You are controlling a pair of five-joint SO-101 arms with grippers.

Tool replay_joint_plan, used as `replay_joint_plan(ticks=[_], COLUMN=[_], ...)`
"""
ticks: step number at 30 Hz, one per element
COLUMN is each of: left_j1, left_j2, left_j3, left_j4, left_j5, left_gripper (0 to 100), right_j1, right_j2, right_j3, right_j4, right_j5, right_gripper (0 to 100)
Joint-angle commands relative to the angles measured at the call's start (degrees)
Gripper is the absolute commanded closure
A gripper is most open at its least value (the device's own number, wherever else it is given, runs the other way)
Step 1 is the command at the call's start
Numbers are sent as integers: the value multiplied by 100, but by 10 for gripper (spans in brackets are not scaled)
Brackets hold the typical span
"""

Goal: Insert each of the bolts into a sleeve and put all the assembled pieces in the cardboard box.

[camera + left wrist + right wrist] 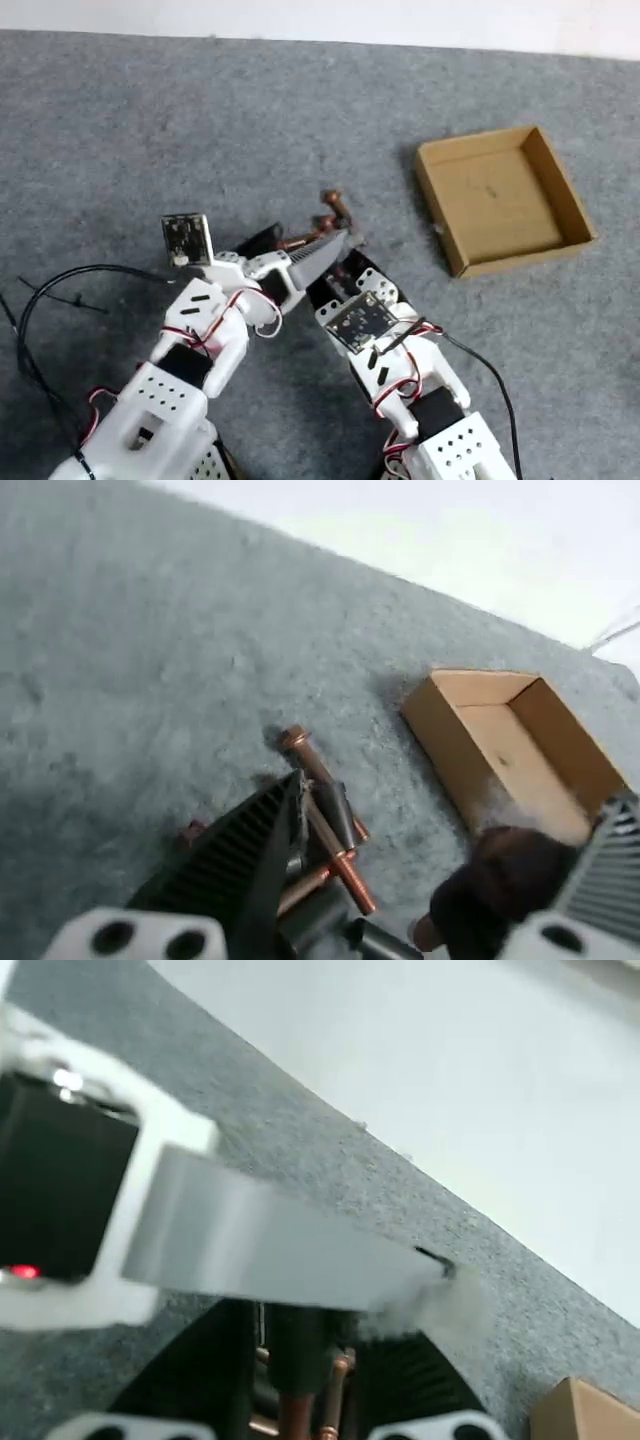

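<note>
Mid-surface [150, 130], well short of right edge: heap of copper bolts [305, 765] and dark sleeves [340, 810], touching, tangled. Toward right edge, cardboard box [497, 200], no assembled piece in it yet. At heap, left gripper [335, 242], jaws look open; no bolt caught. Just beside, right gripper [305, 1340], left one crossing over it; its jaws closed, likely on a bolt. Risks: arms so close may bump and knock any grasp loose; open jaws raking heap may scatter bolts, send them rolling.
</note>
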State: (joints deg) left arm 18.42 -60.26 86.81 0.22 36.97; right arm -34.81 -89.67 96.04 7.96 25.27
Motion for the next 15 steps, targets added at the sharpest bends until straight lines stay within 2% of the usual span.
replay_joint_plan(ticks=[1,5,12,15], left_j1=[-409,-541,-549,-523], left_j2=[-48,-690,-2554,-3160], left_j3=[-338,-189,743,1068], left_j4=[-88,-53,-44,-44], left_j5=[607,774,730,457], left_gripper=[600,600,600,601], right_j1=[92,92,101,189], right_j2=[-154,-154,-145,-154], right_j3=[620,620,620,620], right_j4=[-31,-31,-31,-31], right_j5=[53,53,53,53], right_gripper=[994,994,994,994])
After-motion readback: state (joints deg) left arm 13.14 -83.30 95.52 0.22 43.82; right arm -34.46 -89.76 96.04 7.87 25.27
